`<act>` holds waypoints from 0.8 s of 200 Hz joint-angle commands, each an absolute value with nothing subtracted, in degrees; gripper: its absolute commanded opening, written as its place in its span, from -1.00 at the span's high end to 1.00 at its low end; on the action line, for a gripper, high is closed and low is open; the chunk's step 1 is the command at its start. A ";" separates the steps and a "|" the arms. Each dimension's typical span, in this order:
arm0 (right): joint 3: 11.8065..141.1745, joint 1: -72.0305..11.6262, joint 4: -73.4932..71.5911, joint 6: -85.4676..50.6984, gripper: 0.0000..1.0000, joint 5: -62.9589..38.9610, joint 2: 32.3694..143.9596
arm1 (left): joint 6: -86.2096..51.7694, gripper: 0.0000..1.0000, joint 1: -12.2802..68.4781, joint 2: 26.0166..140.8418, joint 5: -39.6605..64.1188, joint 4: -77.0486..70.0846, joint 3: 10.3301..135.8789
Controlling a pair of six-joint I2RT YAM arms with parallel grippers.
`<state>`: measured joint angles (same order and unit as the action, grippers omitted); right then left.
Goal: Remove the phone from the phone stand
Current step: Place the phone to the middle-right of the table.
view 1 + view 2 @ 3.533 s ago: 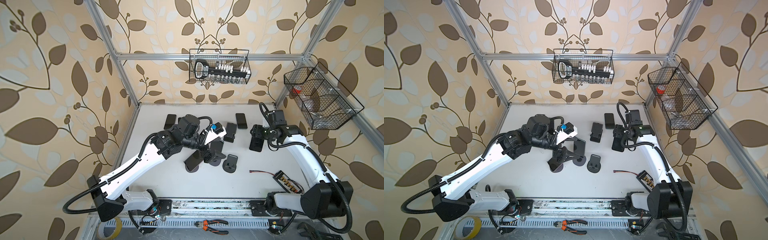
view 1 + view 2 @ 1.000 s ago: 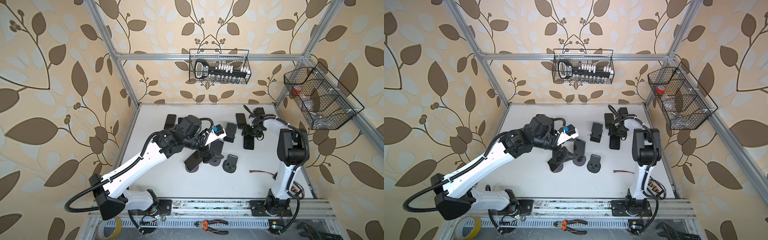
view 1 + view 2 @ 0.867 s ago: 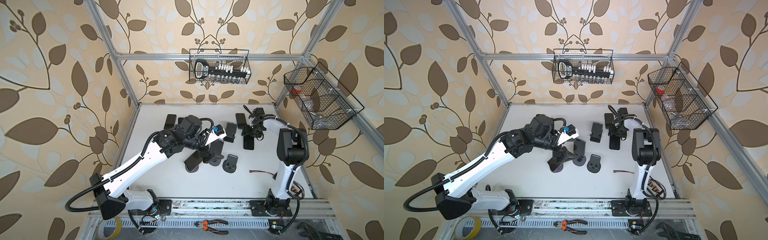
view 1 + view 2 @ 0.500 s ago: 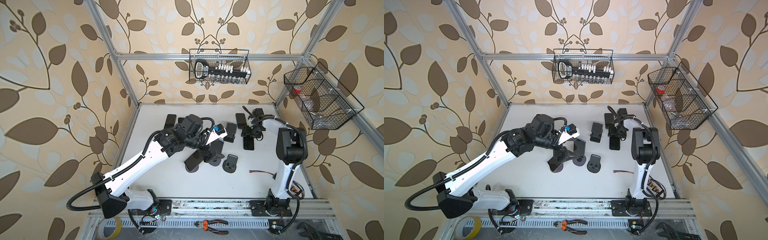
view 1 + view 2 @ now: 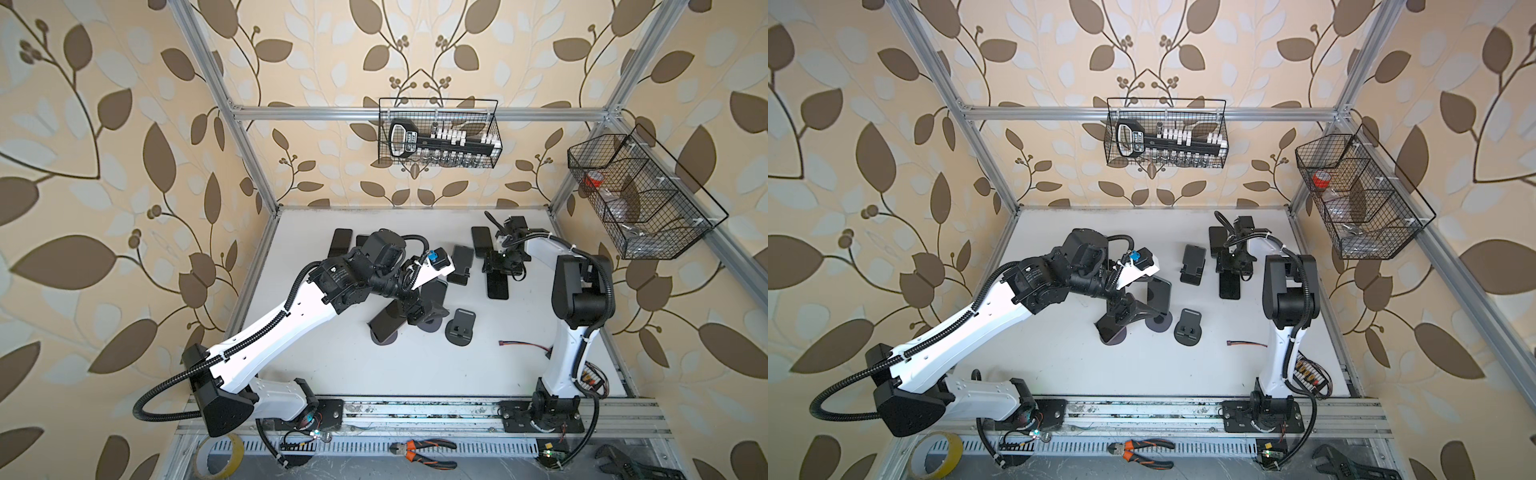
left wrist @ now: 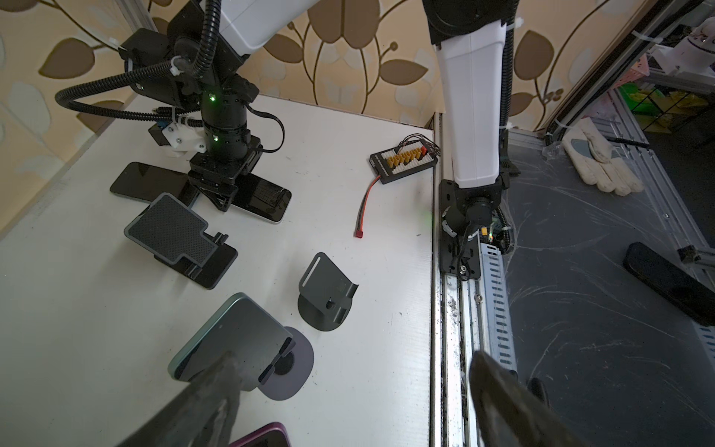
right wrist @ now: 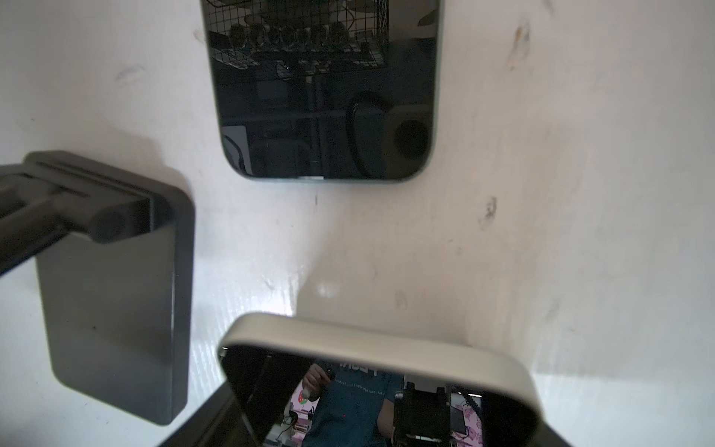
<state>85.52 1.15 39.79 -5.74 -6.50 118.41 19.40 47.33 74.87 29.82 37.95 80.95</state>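
In the left wrist view the fingers (image 6: 216, 391) of the left gripper (image 6: 354, 362) are blurred and run off the picture's edge. One hides a corner of the phone (image 6: 232, 336) on the phone stand (image 6: 296, 367), so touch cannot be judged. A purple phone (image 6: 263, 437) is cut off there too. In the right wrist view a pale-rimmed phone (image 7: 367, 336) and a dark phone (image 7: 321, 89) are each cropped by an edge. Whether the right gripper (image 6: 218, 199) grips anything cannot be told.

Bright, even light; left hand (image 6: 353, 356) looks blurred close-up.
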 commanded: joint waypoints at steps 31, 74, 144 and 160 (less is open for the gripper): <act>86.67 1.17 40.13 -4.66 -0.51 -8.30 121.46 | 20.26 -0.83 47.90 73.74 30.15 37.55 81.94; 85.83 1.17 39.80 -4.50 -0.59 -7.32 122.10 | 20.22 -0.83 47.95 73.68 30.19 37.95 81.76; 85.05 1.15 39.82 -4.90 -0.58 -8.50 121.39 | 19.75 -0.83 47.91 74.31 29.79 37.97 82.76; 85.30 1.20 39.88 -5.18 -0.59 -9.00 120.65 | 19.86 -0.83 47.91 74.03 29.31 38.79 82.74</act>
<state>86.37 1.15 38.44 -5.26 -7.03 119.17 19.38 47.33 75.29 29.52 38.87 81.71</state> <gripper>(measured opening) 0.792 0.914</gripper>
